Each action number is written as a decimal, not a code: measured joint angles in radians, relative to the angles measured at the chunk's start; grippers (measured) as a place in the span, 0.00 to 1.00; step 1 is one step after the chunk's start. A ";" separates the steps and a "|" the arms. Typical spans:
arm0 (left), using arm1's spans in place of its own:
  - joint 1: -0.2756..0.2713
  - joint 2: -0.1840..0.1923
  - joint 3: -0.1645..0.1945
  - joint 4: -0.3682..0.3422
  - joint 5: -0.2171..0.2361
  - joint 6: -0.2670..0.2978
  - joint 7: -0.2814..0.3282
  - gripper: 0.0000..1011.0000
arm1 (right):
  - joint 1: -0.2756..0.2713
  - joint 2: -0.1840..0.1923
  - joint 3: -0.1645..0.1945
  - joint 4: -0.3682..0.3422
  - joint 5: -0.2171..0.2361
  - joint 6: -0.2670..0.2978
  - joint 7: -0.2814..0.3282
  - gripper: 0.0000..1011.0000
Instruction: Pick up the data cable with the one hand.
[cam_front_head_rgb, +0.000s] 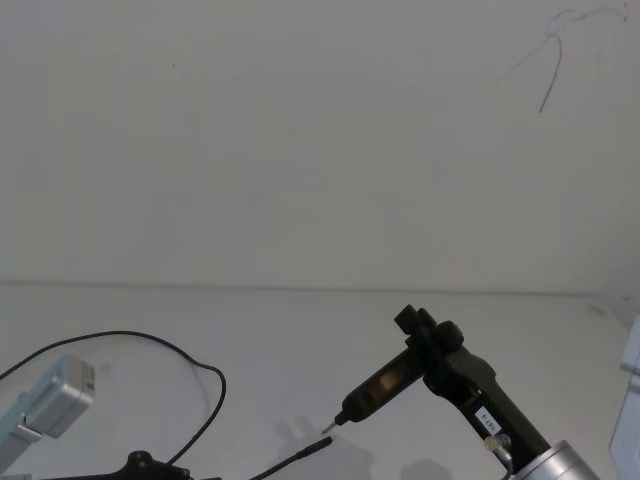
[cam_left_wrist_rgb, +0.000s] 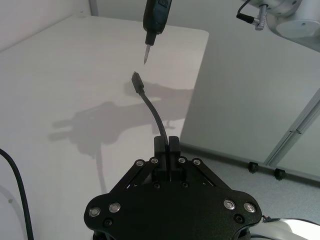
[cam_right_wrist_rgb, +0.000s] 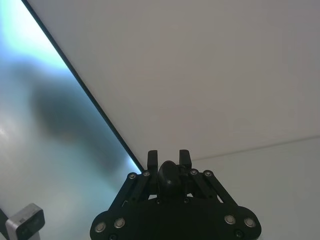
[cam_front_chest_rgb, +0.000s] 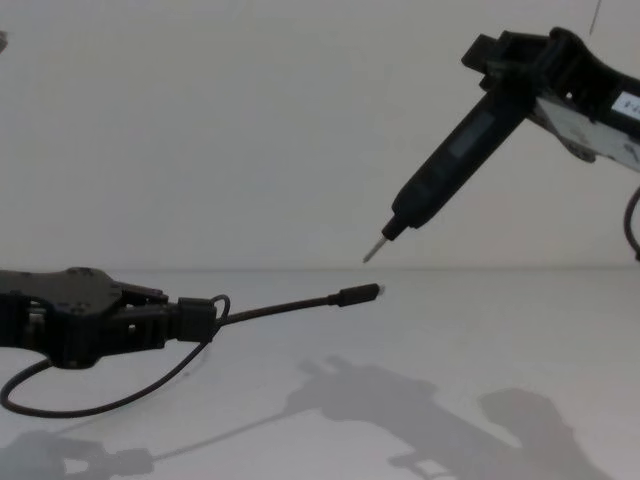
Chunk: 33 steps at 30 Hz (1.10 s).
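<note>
Over the white bench (cam_front_chest_rgb: 480, 330), both arms are raised and face each other.

Left claw (cam_front_chest_rgb: 195, 318): low on the robot's left in the chest view, reaching across toward the right; fingers (cam_left_wrist_rgb: 161, 150) pressed together on the data cable (cam_front_chest_rgb: 290, 305), pinching it well behind its plug.

Data cable: held off the bench; the free end sticks out past the fingertips, level in the chest view, ending in a small dark plug (cam_left_wrist_rgb: 137, 82). Behind the claw the cord drops in a slack loop (cam_front_head_rgb: 150, 345) that hangs above the bench on the robot's left.

Right claw (cam_right_wrist_rgb: 169, 157): high on the robot's right, closed around a dark pen-shaped tool (cam_front_chest_rgb: 450, 165).

Pen-shaped tool: tilted down and toward the left arm; its thin tip (cam_front_chest_rgb: 372, 250) hangs just above the plug, with a small gap between them.

Grey box (cam_front_head_rgb: 50, 400): at the left edge of the head view, beside the loop.
</note>
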 joint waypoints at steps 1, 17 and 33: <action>0.000 0.000 0.000 0.000 0.000 0.000 0.000 0.04 | 0.001 0.000 -0.002 0.003 0.000 -0.002 0.002 0.25; 0.000 0.000 0.000 0.000 0.000 0.000 0.000 0.04 | 0.029 0.009 -0.018 0.085 -0.007 -0.041 0.019 0.25; 0.000 0.000 0.000 0.000 0.000 0.000 0.000 0.04 | 0.040 0.023 -0.021 0.113 0.001 -0.056 0.019 0.25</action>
